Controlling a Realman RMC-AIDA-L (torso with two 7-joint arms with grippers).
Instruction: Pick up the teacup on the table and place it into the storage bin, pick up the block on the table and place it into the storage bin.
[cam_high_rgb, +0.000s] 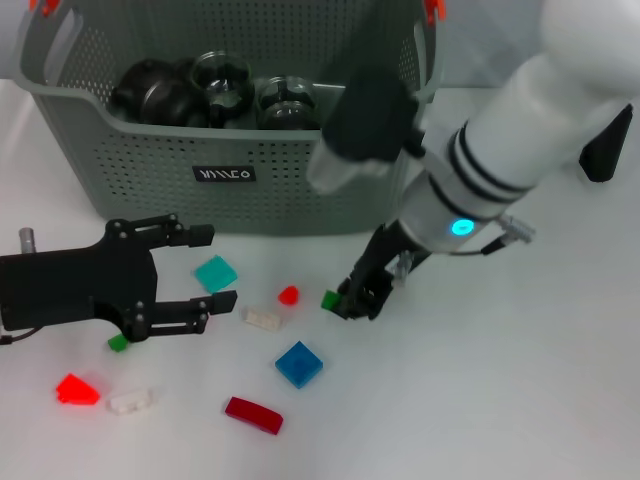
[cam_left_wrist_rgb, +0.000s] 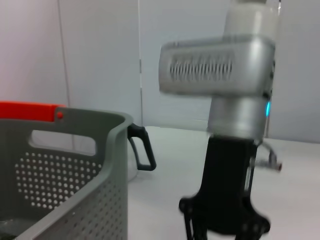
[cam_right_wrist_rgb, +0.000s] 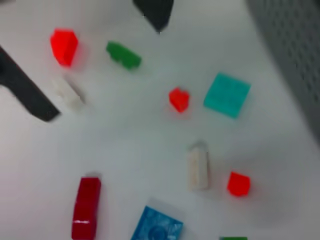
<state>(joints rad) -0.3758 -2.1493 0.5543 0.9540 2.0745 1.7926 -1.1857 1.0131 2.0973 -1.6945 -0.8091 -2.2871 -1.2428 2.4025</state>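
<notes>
Two hands work over a white tabletop (cam_high_rgb: 520, 400) strewn with small blocks. Across the top of the head view stands the storage bin (cam_high_rgb: 150, 170), grey-green and perforated, with a black label on its front wall and orange clips at its upper corners; dark and glassy items lie inside it, too jumbled to name. At centre right of that view the right hand (cam_high_rgb: 358, 298) reaches down to the tabletop, its dark fingers closed on a small green block (cam_high_rgb: 329, 298) just below the bin's front wall. At the left edge the left hand (cam_high_rgb: 205, 268) hovers low, its two black fingers spread wide with nothing between them, and a teal block (cam_high_rgb: 215, 272) lies on the tabletop near the gap.

Other blocks are scattered across the lower centre of the head view: a small red block (cam_high_rgb: 288, 294), a white block (cam_high_rgb: 262, 318), a blue block (cam_high_rgb: 298, 363), a dark red block (cam_high_rgb: 252, 414), a bright red block (cam_high_rgb: 76, 389) and a second white block (cam_high_rgb: 130, 401) at lower left, and another green block (cam_high_rgb: 118, 342) peeking from under the left hand.
</notes>
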